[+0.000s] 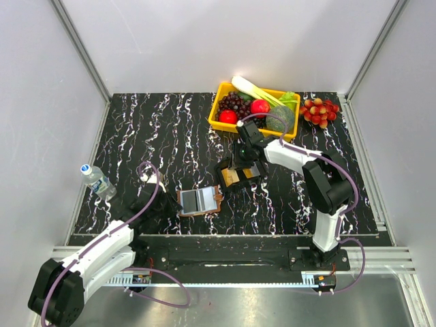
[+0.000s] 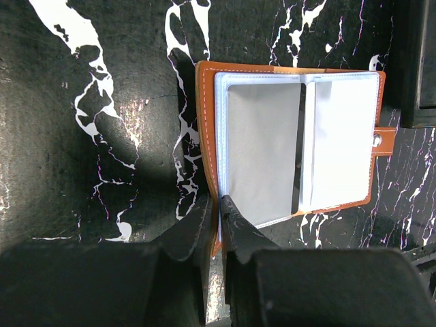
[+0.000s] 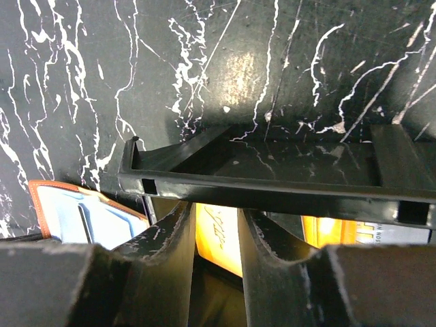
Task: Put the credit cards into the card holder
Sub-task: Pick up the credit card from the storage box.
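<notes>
The brown card holder point(image 1: 199, 201) lies open on the black marbled table, its pale clear pockets point(image 2: 262, 146) facing up and its snap tab point(image 2: 385, 139) at the far side. My left gripper point(image 2: 219, 204) is shut on the holder's near cover edge; in the top view it point(image 1: 170, 199) sits just left of the holder. My right gripper point(image 3: 216, 211) reaches down into the small black box point(image 3: 272, 191), jaws a little apart. Two orange credit cards lie in the box, one showing in the gap between the fingers and the other beyond the right finger point(image 3: 327, 231).
A yellow basket point(image 1: 219, 117) of fruit and vegetables stands at the back, with a red berry cluster point(image 1: 320, 111) to its right. A water bottle point(image 1: 97, 180) lies at the left edge. White walls close in the table on three sides.
</notes>
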Available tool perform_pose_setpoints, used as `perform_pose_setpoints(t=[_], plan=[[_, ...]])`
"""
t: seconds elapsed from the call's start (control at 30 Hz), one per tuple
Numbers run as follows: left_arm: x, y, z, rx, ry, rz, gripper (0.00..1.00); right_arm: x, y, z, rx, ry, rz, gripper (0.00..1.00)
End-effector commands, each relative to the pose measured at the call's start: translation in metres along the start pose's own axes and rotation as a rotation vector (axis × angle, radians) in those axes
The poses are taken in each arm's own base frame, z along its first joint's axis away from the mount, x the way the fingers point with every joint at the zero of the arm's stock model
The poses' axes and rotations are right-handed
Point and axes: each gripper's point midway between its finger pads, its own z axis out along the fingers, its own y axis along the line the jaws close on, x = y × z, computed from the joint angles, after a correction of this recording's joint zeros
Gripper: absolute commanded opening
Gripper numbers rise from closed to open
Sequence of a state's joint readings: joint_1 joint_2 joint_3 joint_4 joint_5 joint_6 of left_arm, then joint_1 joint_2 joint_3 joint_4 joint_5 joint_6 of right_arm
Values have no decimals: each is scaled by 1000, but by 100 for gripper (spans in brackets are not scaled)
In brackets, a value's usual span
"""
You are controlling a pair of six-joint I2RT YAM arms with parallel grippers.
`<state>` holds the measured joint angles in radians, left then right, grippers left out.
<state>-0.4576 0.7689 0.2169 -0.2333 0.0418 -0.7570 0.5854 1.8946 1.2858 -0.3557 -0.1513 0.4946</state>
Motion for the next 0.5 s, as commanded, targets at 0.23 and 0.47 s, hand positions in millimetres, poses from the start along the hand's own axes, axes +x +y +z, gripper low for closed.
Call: perform_pose_setpoints(t=[0.23,0.47], plan=[[-18,-17,-3,50,-44,16,12,-14,2,-6,-3,-63,0,36],[-18,-18,-3,54,-42,18,12,-24,-8,-16,57,-128,-11,39]])
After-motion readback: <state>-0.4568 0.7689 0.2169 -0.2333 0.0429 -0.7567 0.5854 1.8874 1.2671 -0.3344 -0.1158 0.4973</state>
